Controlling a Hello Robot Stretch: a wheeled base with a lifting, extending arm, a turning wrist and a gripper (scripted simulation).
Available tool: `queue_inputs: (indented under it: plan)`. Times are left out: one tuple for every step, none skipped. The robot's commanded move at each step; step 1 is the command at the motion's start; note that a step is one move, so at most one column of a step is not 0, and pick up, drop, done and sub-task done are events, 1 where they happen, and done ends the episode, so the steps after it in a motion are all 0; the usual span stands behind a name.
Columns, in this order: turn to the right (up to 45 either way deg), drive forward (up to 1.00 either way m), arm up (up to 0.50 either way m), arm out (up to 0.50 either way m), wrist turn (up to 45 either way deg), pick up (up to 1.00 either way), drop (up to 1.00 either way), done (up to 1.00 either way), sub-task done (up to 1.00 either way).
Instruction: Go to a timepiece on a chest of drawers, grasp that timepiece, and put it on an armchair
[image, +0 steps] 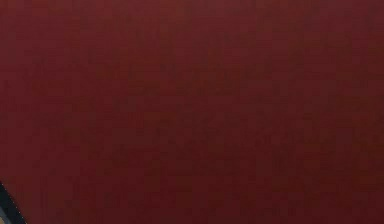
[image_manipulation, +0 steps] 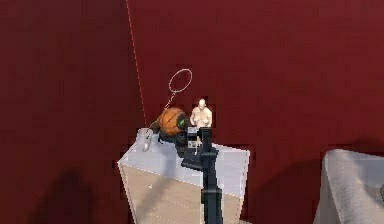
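near right, a grey padded seat (image_manipulation: 352, 188). the dark arm (image_manipulation: 210, 195) rises over a pale chest of drawers (image_manipulation: 232, 165). the gripper (image_manipulation: 184, 143) ends against an orange ball (image_manipulation: 170, 122); i cannot tell whether it holds anything. a small grey thing (image_manipulation: 147, 142), too small to name, sits at the top's left edge. farther, a bust (image_manipulation: 202, 114), a racket (image_manipulation: 177, 84), dark red walls (image: 200, 100).

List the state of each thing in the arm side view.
chest of drawers: stands at the red wall, things on top.
racket: propped, hoop up.
orange ball: rests on the chest top.
bust: upright.
gripper: by the ball; cannot tell whether it holds anything.
armchair: on the floor, partly in frame.
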Motion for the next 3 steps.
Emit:
queue_inputs:
  plan:
    - [0.0, 0.00, 0.30, 0.00, 0.0, 0.00, 0.00, 0.00, 0.00]
    - [0.0, 0.00, 0.00, 0.00, -45.0, 0.00, 0.00, 0.00, 0.00]
    - [0.0, 0.00, 0.00, 0.00, -45.0, 0.00, 0.00, 0.00, 0.00]
